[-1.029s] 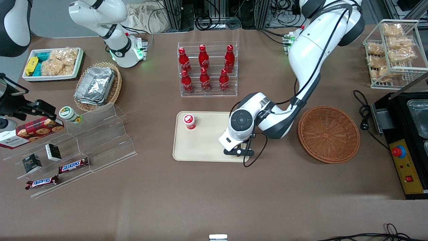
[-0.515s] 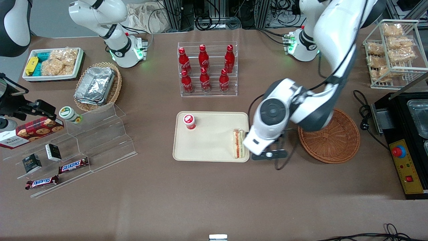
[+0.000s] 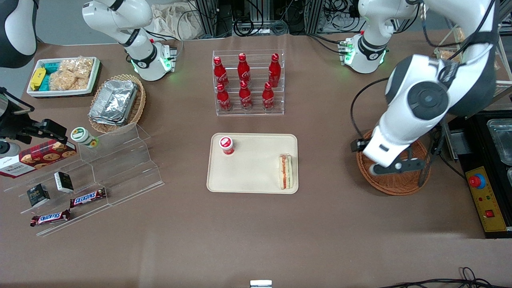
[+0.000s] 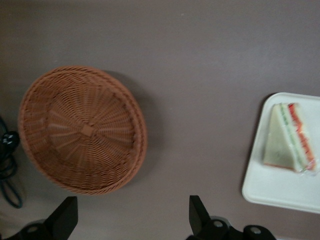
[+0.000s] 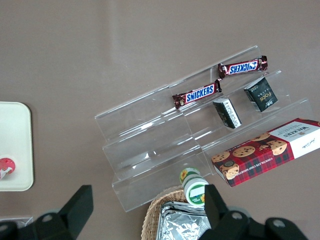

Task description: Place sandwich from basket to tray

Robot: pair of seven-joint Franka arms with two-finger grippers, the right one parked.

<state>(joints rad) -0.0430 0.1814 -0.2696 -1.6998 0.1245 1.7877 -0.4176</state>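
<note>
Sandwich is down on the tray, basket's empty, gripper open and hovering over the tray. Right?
Not quite. The gripper is open but hovers over the basket, not the tray; the front view shows it. The sandwich does lie on the tray, and the basket is empty.

"SNICKERS" reads on both chocolate bars [image 5: 196,93] on the clear stand; "WALKERS" on the cookie box [image 5: 267,151].

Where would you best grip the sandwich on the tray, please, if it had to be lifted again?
Come from above and pinch the sandwich across its two flat bread faces near the middle: it stands on edge on the tray, filling upward. The open gripper hangs above the basket.
</note>
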